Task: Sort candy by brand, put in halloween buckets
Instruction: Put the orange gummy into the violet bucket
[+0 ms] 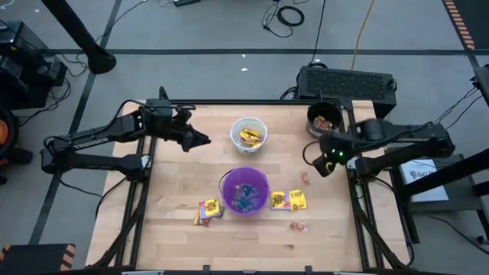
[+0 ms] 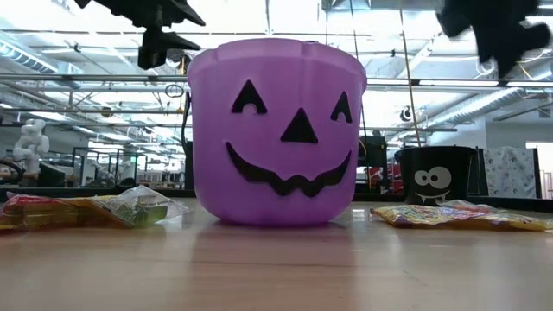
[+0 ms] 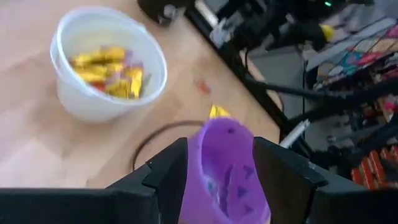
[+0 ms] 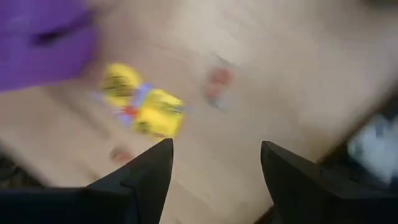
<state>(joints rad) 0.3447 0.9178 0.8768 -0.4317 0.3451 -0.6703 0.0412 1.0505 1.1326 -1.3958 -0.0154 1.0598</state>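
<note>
Wooden light-grained tabletop (image 1: 176, 191) is carrying everything, framed by the two dark arms. Left arm is waiting over the table's far left part, left gripper (image 1: 200, 140) hanging empty with jaws spread, aiming toward the purple round plastic pail (image 1: 249, 134). Right arm is reaching in from the right edge; right gripper (image 1: 322, 166) is hovering just in front of the black round pail (image 1: 324, 118), jaws spread wide, nothing between them, looking down at the loose candy.

Purple round jack-o'-lantern pail (image 1: 245, 191) is sitting near the table's middle front, holding blue-green and pink wrappers. White pail is holding mostly yellow packets with a bit of red. Black pail, at the far right corner, is showing orange/red pieces inside.

Candy left on the wood: bright yellow packet cluster (image 1: 288, 200) touching the purple pail's right side, another yellow cluster (image 1: 208, 210) just beside its left, a small pink wrapped sweet (image 1: 305, 178) near the right gripper, a small orange-pink sweet (image 1: 298, 227) toward the front edge.

Risks, judging from here: the yellow cluster is lying against the purple pail, so a descending finger may be nudging or tipping the pail; bunched packets may be coming up together; a small flat sweet may be slipping out, or landing in the wrong brand's pail.
</note>
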